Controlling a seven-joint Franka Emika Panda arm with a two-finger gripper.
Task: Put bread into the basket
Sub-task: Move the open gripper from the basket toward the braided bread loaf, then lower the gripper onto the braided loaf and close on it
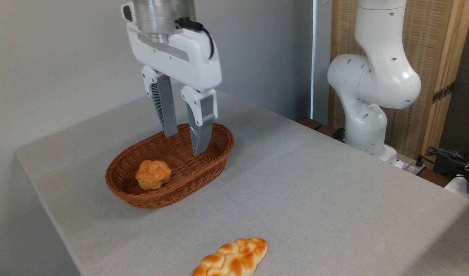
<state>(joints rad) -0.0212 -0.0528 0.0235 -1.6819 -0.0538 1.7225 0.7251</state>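
A lab: robot arm (372, 84) bolted beside cloth-covered table (315, 191), loose cables (449, 157).

Soft even light — sharp, glare-free

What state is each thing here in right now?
gripper: open, empty, hanging above the basket.
basket: upright on the table, holding one bun.
bun: resting inside the basket.
bread: lying on the table, outside the basket, untouched.
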